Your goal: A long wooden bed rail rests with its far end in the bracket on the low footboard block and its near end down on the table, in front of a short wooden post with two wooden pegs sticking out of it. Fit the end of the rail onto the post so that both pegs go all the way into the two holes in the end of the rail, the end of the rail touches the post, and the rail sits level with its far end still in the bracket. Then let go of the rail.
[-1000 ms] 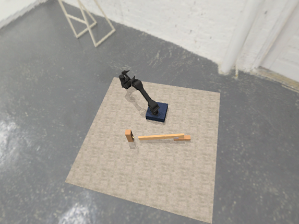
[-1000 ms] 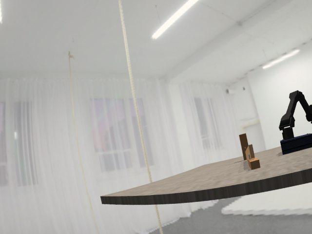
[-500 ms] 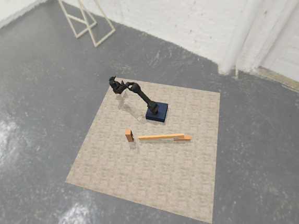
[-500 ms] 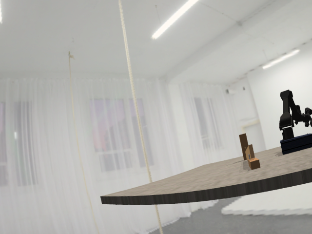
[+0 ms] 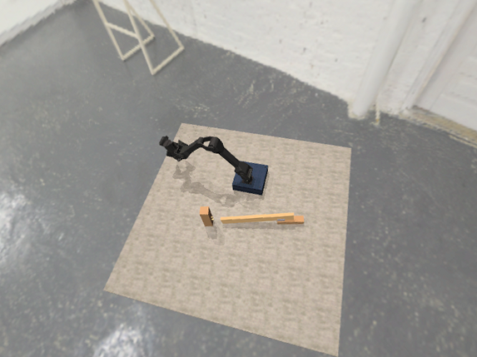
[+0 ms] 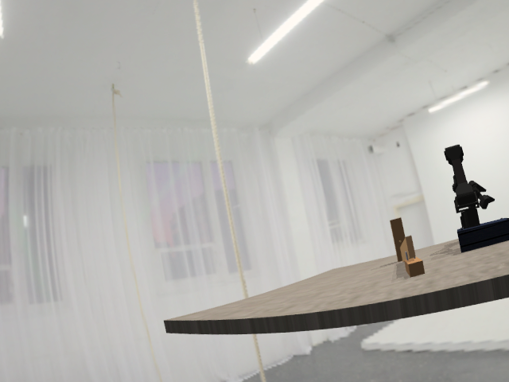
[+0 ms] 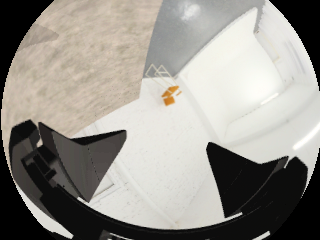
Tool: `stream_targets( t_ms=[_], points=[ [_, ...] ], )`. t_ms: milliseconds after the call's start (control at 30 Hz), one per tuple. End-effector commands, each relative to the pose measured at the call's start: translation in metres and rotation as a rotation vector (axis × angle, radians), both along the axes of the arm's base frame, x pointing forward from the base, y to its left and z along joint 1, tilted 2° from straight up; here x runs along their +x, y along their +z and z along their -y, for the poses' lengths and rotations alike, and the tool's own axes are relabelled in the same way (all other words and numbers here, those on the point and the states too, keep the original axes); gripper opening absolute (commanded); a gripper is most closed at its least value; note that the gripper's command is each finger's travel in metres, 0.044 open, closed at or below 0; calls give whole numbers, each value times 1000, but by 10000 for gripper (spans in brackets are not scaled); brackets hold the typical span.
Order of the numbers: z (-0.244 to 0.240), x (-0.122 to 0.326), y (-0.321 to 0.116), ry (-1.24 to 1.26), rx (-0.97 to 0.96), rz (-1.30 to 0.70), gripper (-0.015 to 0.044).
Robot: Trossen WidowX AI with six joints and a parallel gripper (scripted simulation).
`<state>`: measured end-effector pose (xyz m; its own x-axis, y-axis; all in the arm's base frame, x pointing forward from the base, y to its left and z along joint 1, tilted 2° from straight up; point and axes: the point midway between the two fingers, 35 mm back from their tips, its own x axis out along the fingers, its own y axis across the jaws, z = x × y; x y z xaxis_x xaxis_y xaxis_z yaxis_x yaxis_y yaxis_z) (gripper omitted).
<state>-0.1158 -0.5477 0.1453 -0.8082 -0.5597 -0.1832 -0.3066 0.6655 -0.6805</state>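
The long wooden rail [image 5: 255, 218] [image 6: 409, 247] lies with its far end at the bracket [image 5: 281, 220] on the low footboard block [image 5: 299, 220] [image 6: 415, 267]. Its near end is low, in front of the short upright post [image 5: 206, 216] [image 6: 397, 238], with a gap between them. The pegs [image 5: 212, 218] stick out of the post toward the rail; the holes in the rail's end cannot be made out. My gripper [image 5: 174, 144] [image 6: 489, 195] [image 7: 166, 138] is open and empty, held up in the air well away from rail and post. Neither shows in the wrist view.
The dark blue base [image 5: 247, 185] [image 6: 483, 237] of the arm stands beside the rail. The beige table top [image 5: 256, 278] [image 6: 312, 296] ends in open edges, and the gripper is near its back left edge in the top view. A pale metal frame [image 5: 145, 50] stands on the floor beyond.
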Motion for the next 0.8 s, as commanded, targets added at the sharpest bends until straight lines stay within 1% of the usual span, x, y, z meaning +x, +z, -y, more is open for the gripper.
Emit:
stream_targets(
  t_ms=[0, 400, 767],
  points=[
    [4, 35, 7, 88, 10, 15, 440],
    [-2, 161, 16, 394, 89, 54, 440],
    [-36, 272, 21, 676, 175, 85, 440]
  ],
)
